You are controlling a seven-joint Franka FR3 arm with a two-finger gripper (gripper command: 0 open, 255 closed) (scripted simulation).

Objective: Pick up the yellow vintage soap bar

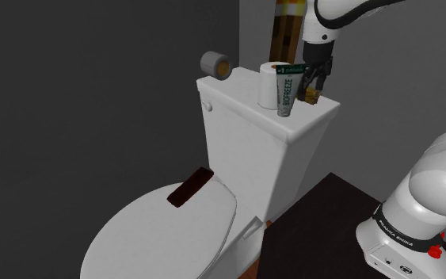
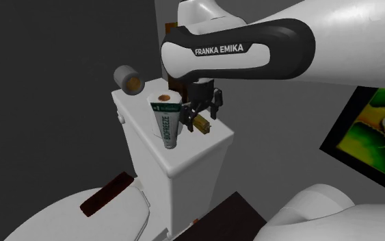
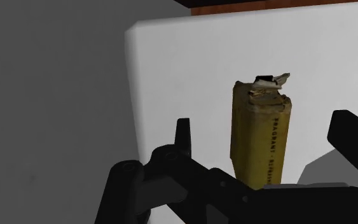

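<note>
The gripper (image 1: 316, 81) hangs low over the soap (image 3: 262, 137), which lies at the shoulder view's right end of the tank lid (image 1: 237, 99), just beside the tube (image 1: 287, 93). The fingers (image 3: 182, 135) stand wide apart, one on either side of the yellow bar. In the wrist view neither seems to touch it, so nothing is held. The bar's long sides face the fingers and its wrapper is torn at one end. This calls for a square, centred squeeze, I'd say: close evenly on those long sides and catch the body, not the loose wrapper. Go gently, because a lopsided touch could skid the bar toward the lid's edge or clip the tube
</note>
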